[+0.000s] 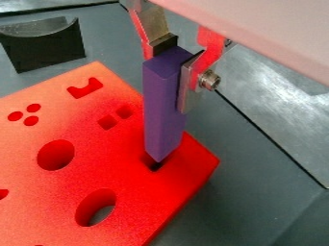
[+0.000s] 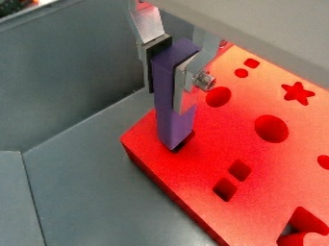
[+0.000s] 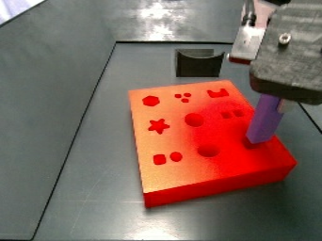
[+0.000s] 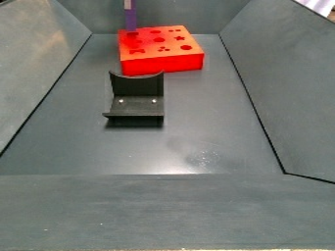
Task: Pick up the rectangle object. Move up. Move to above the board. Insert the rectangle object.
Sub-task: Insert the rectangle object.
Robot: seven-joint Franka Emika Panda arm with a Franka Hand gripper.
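in a side view the board (image 3: 208, 141) is lying flat on the grey surface (image 3: 75, 141), with the fixture (image 3: 198, 62) sitting behind it, apart from it. going left to right across the board's top, a star, circles and a small dot group are showing, then squares and a notched cut-out, and at the right edge the bar (image 3: 265, 120) is standing upright with its lower end just above the board near the corner.

in both wrist views the tool (image 1: 174, 50) is pinching the bar's (image 1: 164, 106) upper part between its silver plates, one finger (image 1: 160, 27) showing on the left face and the other on the right. the bar's (image 2: 174, 96) foot is just above a dark opening close to the board's (image 2: 257, 163) corner. the tool (image 2: 174, 53) is hanging directly over that corner.

in the far side view the fixture (image 4: 135, 98) is standing in the middle of the surface, the board (image 4: 160, 49) is lying beyond it, and the bar (image 4: 129, 15) is rising above the board's left part
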